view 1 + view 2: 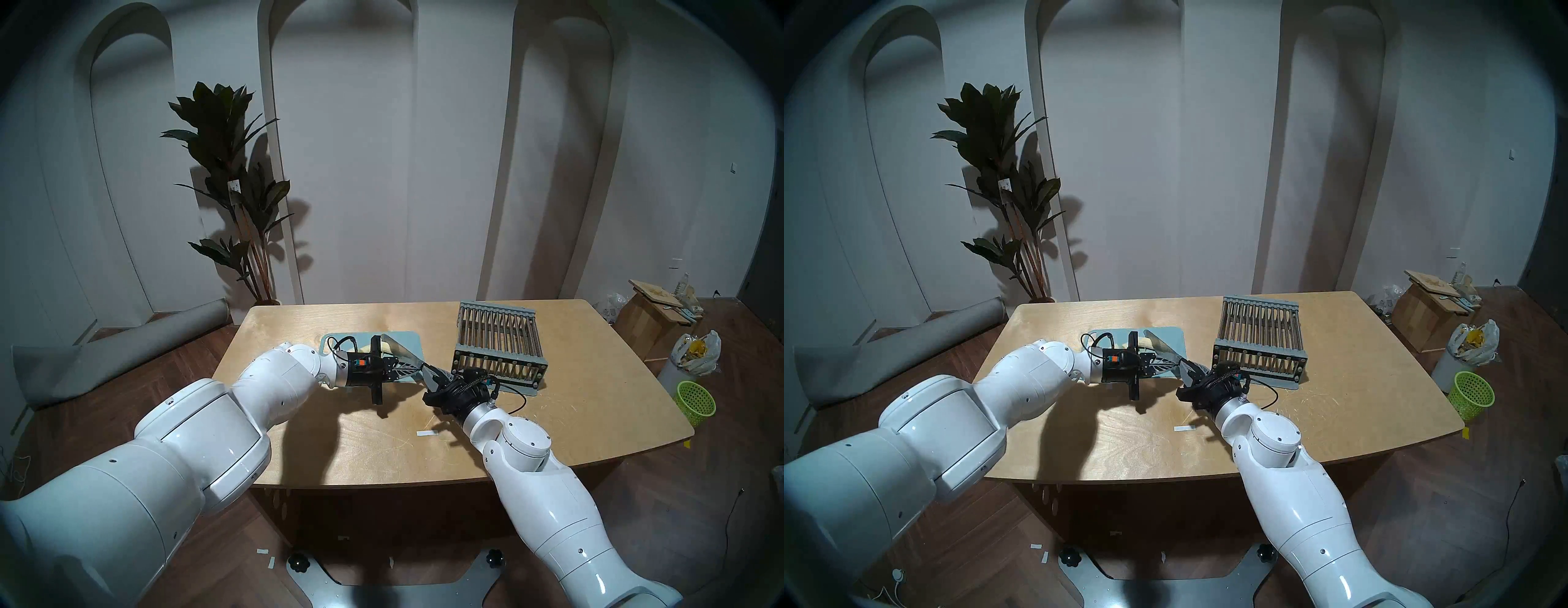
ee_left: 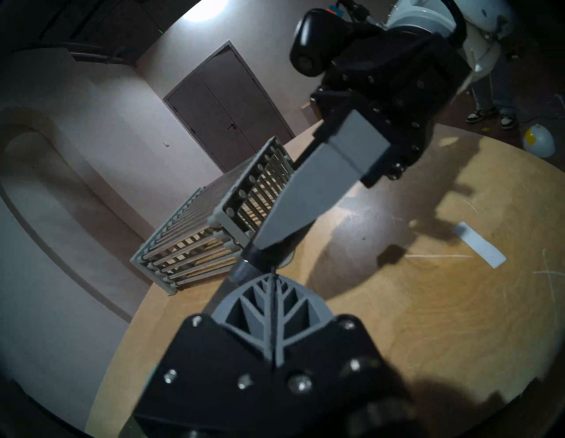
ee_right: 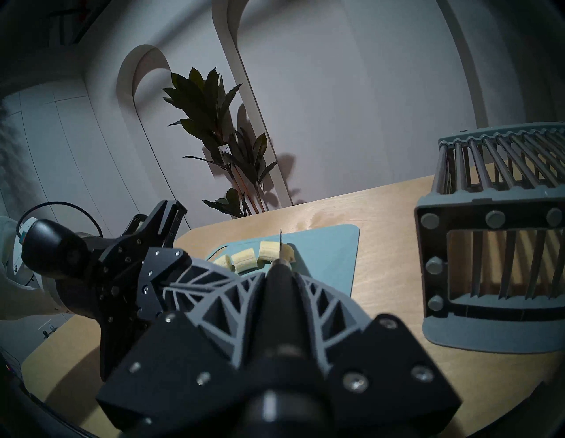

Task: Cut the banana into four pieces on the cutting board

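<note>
Low in the head view you see both arms reaching toward frame centre. Your right gripper [image 3: 279, 275] is clenched on a knife [image 1: 401, 350], the blade running up-left over the cutting board [image 3: 333, 257]. Your left gripper [image 1: 409, 368] lies nearly level, pointing right, fingers pressed together on nothing, beside the knife. Beyond the jaws in the right wrist view, the banana [image 3: 244, 259] lies in chunks on the board, the blade standing in its rightmost part. At far right sits a grey slatted rack [image 1: 498, 344]; contents unclear.
</note>
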